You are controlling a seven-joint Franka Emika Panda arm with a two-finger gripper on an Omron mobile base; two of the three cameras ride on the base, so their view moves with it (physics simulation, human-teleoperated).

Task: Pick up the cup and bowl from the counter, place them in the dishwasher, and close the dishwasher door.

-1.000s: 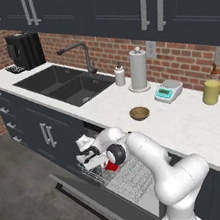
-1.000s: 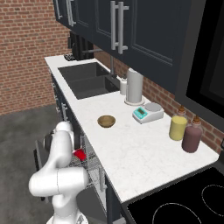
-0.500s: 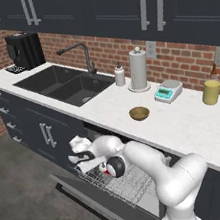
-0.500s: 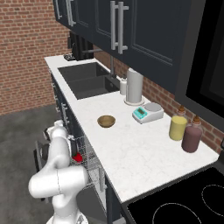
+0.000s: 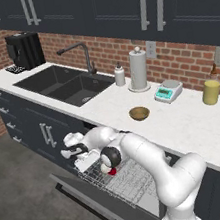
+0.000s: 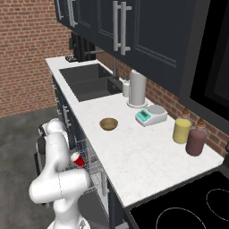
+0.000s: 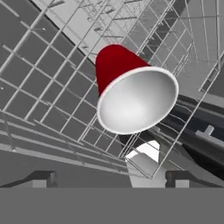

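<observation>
The white arm bends low from the base and reaches out in front of the counter (image 5: 185, 124), its wrist turned over the pulled-out wire rack (image 5: 121, 181) of the dishwasher (image 5: 145, 187). The gripper (image 5: 71, 151) points away from the cabinets; in the hand view its two dark fingertips (image 7: 41, 177) stand wide apart at the bottom edge, with nothing between them.

The red cup (image 7: 131, 87) lies on its side in the rack, free of the fingers, its white inside facing the hand camera and its narrow base pointing away. It is a smooth tapered plastic cup with a round rim. From the right base view the cup (image 6: 77, 159) shows as a small red shape on the rack (image 6: 89, 165) next to the arm; from the left base view a bit of red (image 5: 111, 170) peeks out under the dark wrist joint.

The rack is a grid of thin grey-white wires over a dark interior. The dishwasher door (image 5: 92, 206), a flat dark panel, hangs open below it.

The tan, wood-like bowl (image 5: 139, 112) sits upright on the smooth white counter, well apart from the gripper.
</observation>
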